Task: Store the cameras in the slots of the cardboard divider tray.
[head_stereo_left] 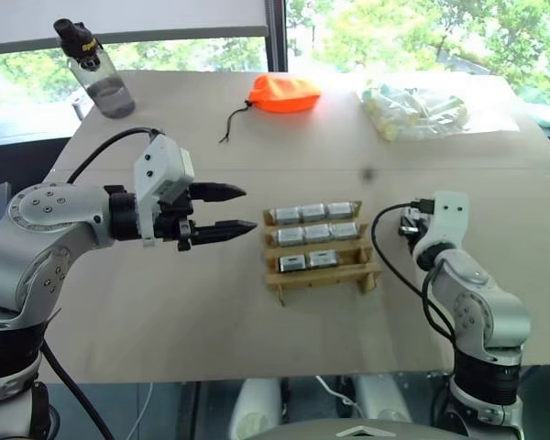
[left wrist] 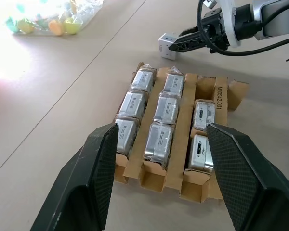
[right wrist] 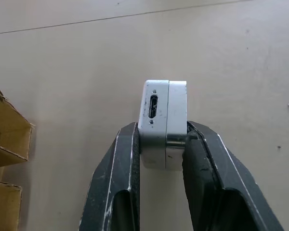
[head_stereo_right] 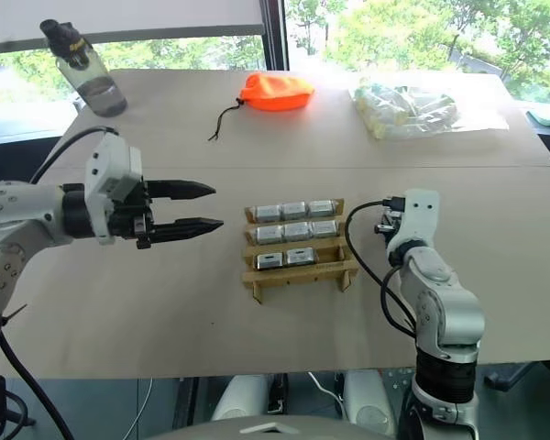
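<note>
Tan corrugated cardboard forms the divider tray (head_stereo_left: 323,272), a low rack with crossing strips and raw cut edges, sitting mid-table on a smooth pale beige tabletop (head_stereo_left: 165,312). Eight cameras (head_stereo_left: 317,234) sit in its slots: three in the far row, three in the middle row, two in the near row. Each is a small boxy block, silver-grey with a glossy sheen; the near-row pair show a dark port recess in the left wrist view. One slot at the robot's-right end of the near row holds nothing.

Right gripper (right wrist: 162,144): black tapered fingers clenched on a ninth camera (right wrist: 164,122), a matte silver block with rounded corners, a seam splitting it into two halves and a slotted oval port on the end face. It is held just beside the tray's right side, close over the tabletop; whether it touches the surface I cannot tell.

Left gripper (head_stereo_left: 227,211): jaws parted, nothing between them, hanging above the table to the tray's left, pointing toward it. Fingers are black, textured, pointed.

Far side of table: orange fabric pouch (head_stereo_left: 283,93) with dark drawstring, crinkled clear plastic bag (head_stereo_left: 422,110) of pale packets, translucent grey bottle (head_stereo_left: 96,71) with black cap.
</note>
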